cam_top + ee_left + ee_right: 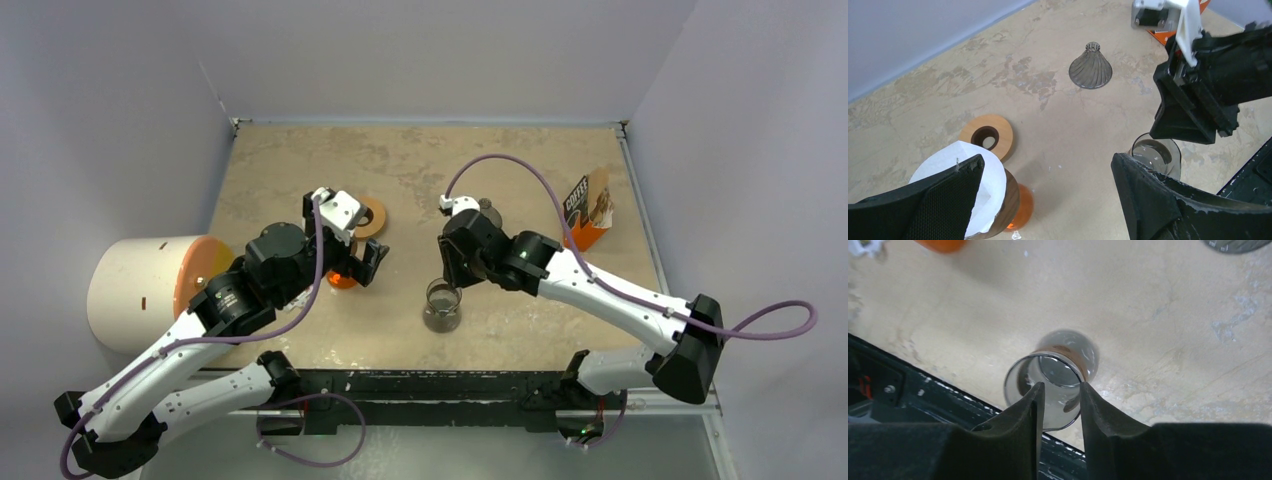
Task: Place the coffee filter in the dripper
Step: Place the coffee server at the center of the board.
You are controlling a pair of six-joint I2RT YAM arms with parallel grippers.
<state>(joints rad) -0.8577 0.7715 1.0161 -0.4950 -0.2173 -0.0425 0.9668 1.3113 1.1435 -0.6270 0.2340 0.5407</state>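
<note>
The coffee filter (994, 187), a white paper cone here, lies on a dark brown wooden piece. The wooden piece rests on an orange glass vessel (1024, 205) (342, 281). My left gripper (1048, 159) (357, 265) hangs wide open just above them with nothing between its fingers; one finger covers part of the filter. My right gripper (1061, 386) (452, 280) is open. Its fingers stand slightly parted over the rim of a smoky-grey glass cup (1018, 385) (442, 308).
The dripper, a ribbed grey glass cone (1091, 67) (489, 212), stands mouth-down behind the right gripper. A light wooden ring (988, 135) (373, 216) lies flat near the orange vessel. An orange-and-black coffee packet (588, 210) stands at the far right. A white cylinder (140, 290) lies off the table's left edge.
</note>
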